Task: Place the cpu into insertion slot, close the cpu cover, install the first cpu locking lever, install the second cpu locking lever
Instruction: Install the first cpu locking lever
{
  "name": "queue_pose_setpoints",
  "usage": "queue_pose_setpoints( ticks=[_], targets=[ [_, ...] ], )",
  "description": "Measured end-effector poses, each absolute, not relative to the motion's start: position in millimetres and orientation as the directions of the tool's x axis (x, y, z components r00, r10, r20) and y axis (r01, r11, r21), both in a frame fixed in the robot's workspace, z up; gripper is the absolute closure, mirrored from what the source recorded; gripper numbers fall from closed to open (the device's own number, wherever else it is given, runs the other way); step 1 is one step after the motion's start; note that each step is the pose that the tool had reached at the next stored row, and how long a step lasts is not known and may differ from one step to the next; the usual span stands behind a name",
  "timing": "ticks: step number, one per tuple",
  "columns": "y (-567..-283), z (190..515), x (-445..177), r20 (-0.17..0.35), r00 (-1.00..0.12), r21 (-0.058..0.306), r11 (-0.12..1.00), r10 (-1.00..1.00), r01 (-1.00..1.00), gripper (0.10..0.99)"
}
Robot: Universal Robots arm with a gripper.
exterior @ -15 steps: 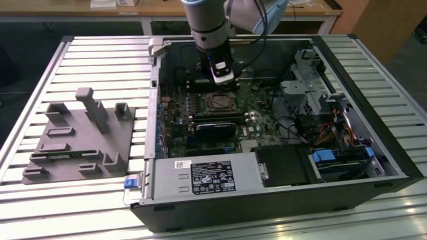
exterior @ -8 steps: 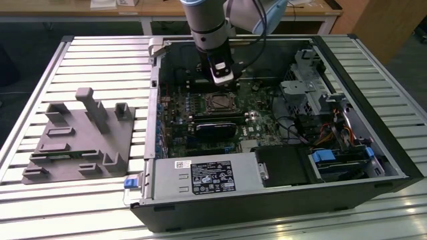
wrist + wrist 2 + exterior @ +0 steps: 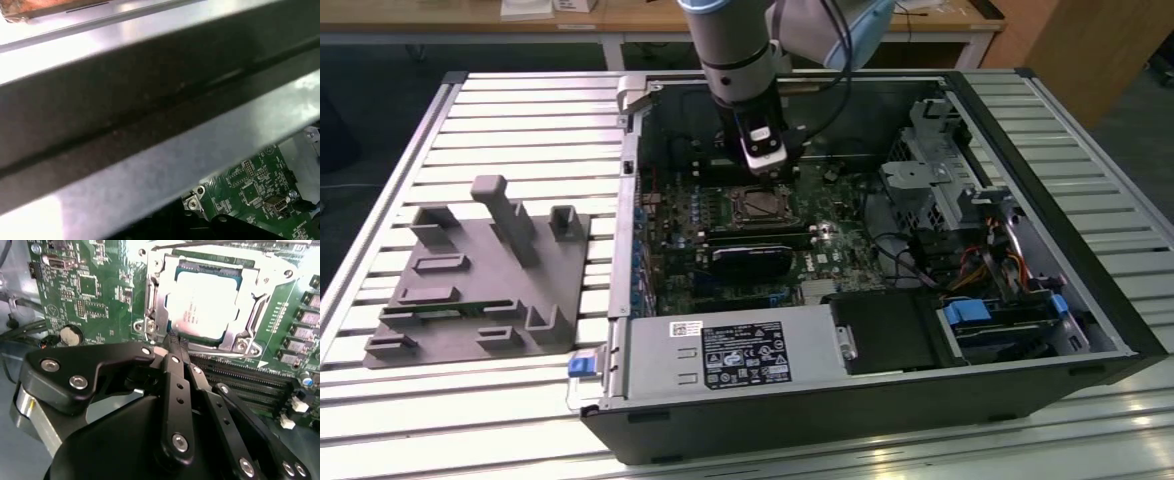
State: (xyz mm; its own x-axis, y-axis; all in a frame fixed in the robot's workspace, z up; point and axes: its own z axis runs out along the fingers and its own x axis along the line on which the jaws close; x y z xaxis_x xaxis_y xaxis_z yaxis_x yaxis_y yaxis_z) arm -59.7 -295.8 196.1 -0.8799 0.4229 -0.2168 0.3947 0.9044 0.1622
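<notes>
The tool (image 3: 174, 341) is pinched narrow and holds nothing. Its tip is just beside the edge of the cpu cover (image 3: 248, 290). The cpu (image 3: 202, 302) lies flat just past it.

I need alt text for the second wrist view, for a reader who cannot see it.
The silvery cpu sits framed by the square metal cpu cover on a green circuit board. The black end effector takes up the foreground, reaching close to the cover's edge, beside long black memory slots.
</notes>
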Motion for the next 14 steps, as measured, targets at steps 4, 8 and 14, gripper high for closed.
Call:
queue_pose_setpoints(
  ticks=[4,8,14],
  targets=[
    [-295.8,194.8,-59.7,-0.224,-0.878,0.153,0.905,0.423,0.397,0.98],
    [-295.8,194.7,-59.7,-0.224,-0.878,0.153,0.905,0.423,0.397,0.98],
    [-295.8,201.6,-59.7,-0.222,-0.878,0.157,0.904,0.424,0.397,0.98]
  ],
)
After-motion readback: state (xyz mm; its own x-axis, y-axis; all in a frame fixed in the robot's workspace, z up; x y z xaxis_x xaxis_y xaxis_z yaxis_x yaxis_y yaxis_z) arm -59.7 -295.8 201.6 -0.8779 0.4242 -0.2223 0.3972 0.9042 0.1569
